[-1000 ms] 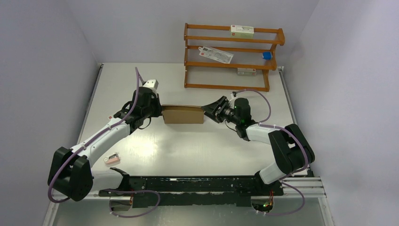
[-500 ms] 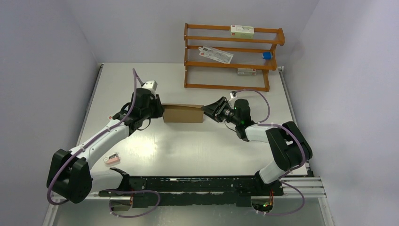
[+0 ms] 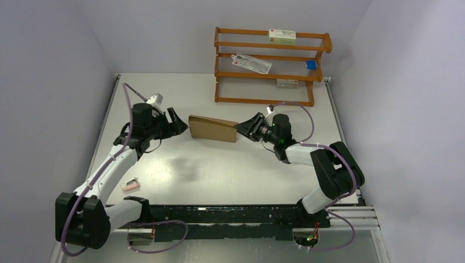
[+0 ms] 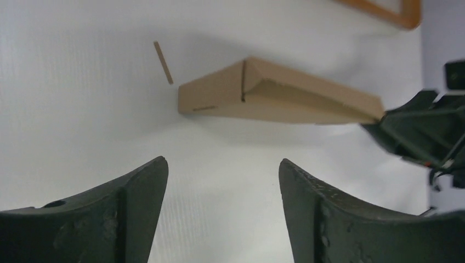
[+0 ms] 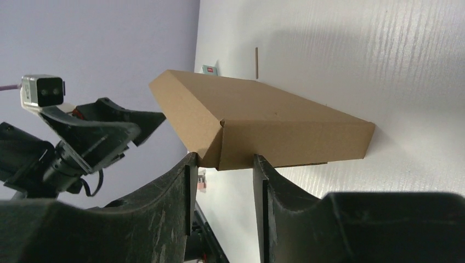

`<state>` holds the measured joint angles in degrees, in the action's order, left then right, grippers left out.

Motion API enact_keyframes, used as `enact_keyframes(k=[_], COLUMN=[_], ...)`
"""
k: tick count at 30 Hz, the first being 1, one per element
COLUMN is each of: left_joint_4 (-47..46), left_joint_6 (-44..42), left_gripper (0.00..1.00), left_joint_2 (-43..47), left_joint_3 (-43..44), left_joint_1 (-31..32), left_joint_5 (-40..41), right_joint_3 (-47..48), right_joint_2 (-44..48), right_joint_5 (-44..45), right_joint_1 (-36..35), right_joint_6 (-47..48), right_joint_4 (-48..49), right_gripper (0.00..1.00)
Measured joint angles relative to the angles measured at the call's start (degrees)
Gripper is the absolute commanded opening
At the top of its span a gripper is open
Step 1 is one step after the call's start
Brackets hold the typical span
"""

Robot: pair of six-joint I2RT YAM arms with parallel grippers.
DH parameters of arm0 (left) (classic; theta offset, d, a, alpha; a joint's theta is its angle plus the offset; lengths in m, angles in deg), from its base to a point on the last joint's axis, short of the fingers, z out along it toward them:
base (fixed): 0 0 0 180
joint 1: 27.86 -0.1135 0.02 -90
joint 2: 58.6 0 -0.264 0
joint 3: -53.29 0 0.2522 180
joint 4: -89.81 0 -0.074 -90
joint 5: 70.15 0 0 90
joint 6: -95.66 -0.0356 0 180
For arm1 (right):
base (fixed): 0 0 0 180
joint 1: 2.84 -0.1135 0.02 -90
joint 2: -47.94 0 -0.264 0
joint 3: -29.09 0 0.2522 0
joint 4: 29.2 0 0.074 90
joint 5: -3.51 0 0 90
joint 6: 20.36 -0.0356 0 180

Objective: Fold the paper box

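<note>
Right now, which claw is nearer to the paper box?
Right. The right claw is at the right end of the paper box, straddling it; the left claw stands open off the box's left end, with a gap between.

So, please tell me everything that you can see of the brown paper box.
The paper box is plain brown corrugated cardboard, partly folded into a long box, its top flap not yet closed, with flap seams at its corners. It lies askew over the middle of the table. The right pincer grips its right end. The left pincer stands open just off its left end, not touching. Whether that end rests on the table I cannot tell.
</note>
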<state>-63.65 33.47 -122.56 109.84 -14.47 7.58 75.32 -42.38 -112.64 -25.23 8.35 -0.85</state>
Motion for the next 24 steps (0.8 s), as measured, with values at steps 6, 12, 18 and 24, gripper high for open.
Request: enact_keyframes(k=[6,12,18,24], left_joint_4=[-5.53,-11.91,-17.14,-18.75], left_joint_6=[5.68,11.61,16.22,17.38], left_gripper=[0.87,0.82,0.72,0.59], left_joint_2=[-4.94,-13.25,-19.21,-21.73], left_joint_3=[1.07,3.37,4.28,4.39], left_joint_1=[-6.82,-8.44,-9.31,-9.44], left_joint_5=[-9.62,-17.03,-21.27,-22.91], right_joint_3=[0.59,1.31,1.62,1.86], right_joint_2=[0.24,0.24,0.24,0.17], right_joint_5=[0.00,0.02,0.02,0.00], right_joint_1=[-0.07,-0.37,-0.66,-0.74], right_joint_6=[1.51,2.69,3.34,3.52], right_joint_4=[-1.31,-2.49,-2.95,-3.21], right_gripper=[0.20,0.19,0.19,0.19])
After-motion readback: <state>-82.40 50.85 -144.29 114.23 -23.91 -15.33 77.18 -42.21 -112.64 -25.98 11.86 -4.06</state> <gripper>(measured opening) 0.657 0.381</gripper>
